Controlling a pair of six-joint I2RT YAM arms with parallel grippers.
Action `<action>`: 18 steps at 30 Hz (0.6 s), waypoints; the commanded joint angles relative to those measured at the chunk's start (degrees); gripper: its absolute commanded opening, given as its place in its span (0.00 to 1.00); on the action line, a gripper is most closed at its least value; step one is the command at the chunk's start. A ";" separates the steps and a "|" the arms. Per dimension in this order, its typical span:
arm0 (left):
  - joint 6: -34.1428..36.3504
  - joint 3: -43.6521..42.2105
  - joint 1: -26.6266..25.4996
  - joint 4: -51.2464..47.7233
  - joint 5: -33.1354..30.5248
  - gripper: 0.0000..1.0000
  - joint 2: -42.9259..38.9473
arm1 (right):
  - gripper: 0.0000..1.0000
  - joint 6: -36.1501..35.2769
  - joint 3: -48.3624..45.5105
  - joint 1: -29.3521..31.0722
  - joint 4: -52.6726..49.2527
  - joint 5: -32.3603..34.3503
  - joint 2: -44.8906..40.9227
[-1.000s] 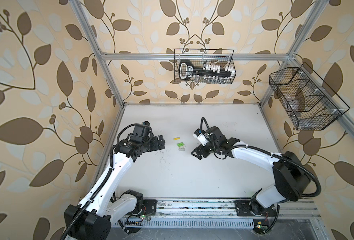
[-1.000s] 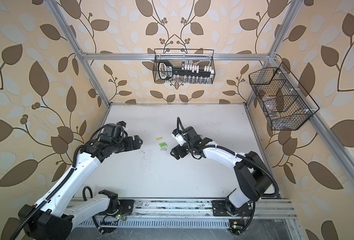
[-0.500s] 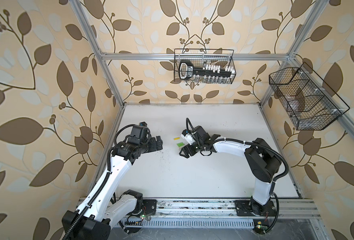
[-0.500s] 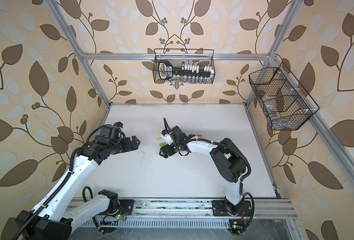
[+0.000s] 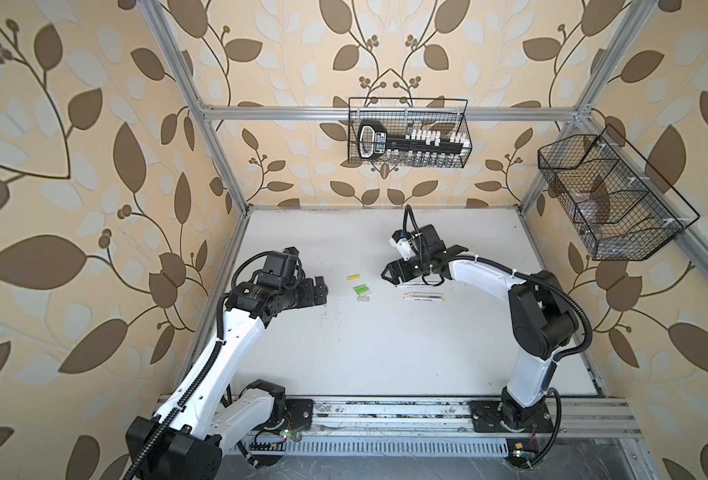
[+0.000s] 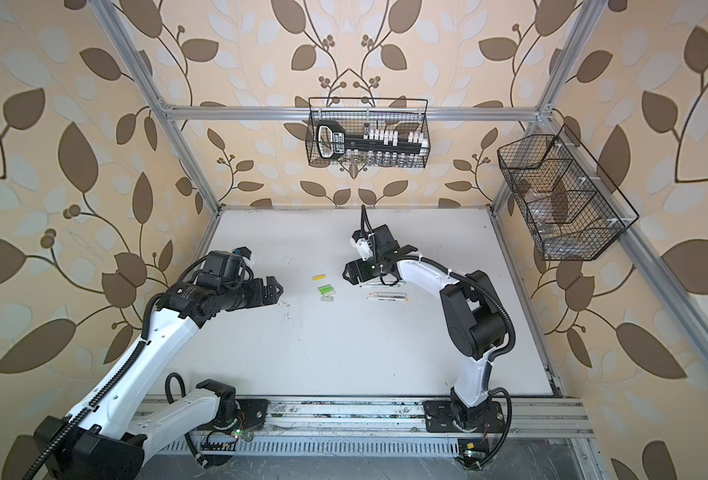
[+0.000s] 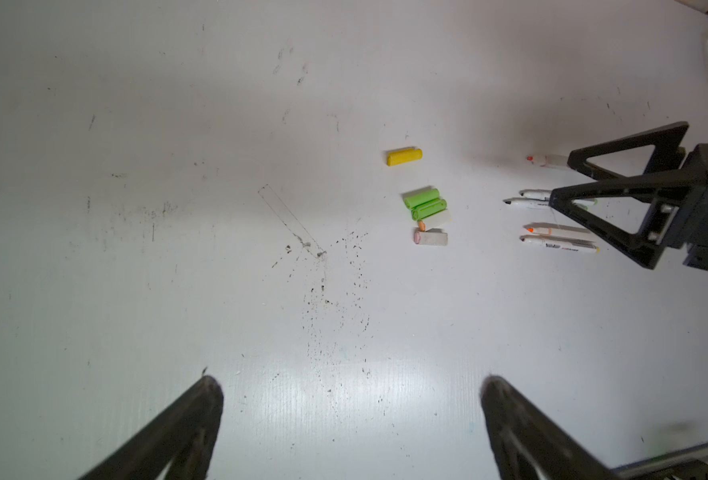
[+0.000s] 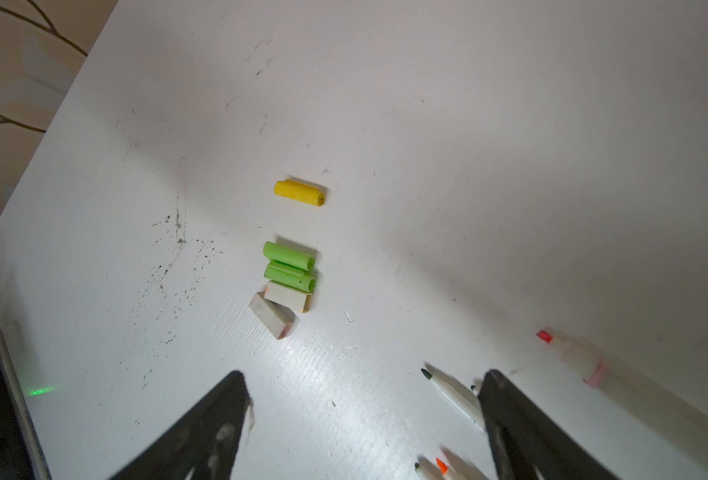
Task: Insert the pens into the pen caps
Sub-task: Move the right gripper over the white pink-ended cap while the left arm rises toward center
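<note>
All the pens (image 7: 560, 244) lie bare on the worktop (image 7: 177, 249), well apart from the yellow cap (image 7: 404, 157), with the other caps (image 7: 425, 203) near it. The left jaws and the right jaws are wide open and empty. I think the step is picking a first pen: the right jaws must close on one.

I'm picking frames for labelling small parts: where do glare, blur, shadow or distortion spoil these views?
Left wrist view: a glare patch on the table between the left tool's blurred fingers; the pen caps are sharp. Right wrist view: the right tool is out of focus, and a soft shadow crosses the table. In both top views: frame posts splay outward; the pens look tiny.
</note>
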 commanded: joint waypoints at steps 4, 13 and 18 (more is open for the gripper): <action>-2.18 -1.17 0.51 -0.96 3.54 0.99 1.21 | 0.89 -2.61 -0.43 6.29 -1.61 -3.70 0.50; -14.37 -8.75 0.51 10.25 6.24 0.99 0.10 | 0.88 1.65 -2.60 11.68 5.05 -4.33 5.57; -14.96 -10.31 0.51 10.82 3.10 0.99 -1.12 | 0.88 1.64 -2.95 11.35 6.15 -4.35 7.19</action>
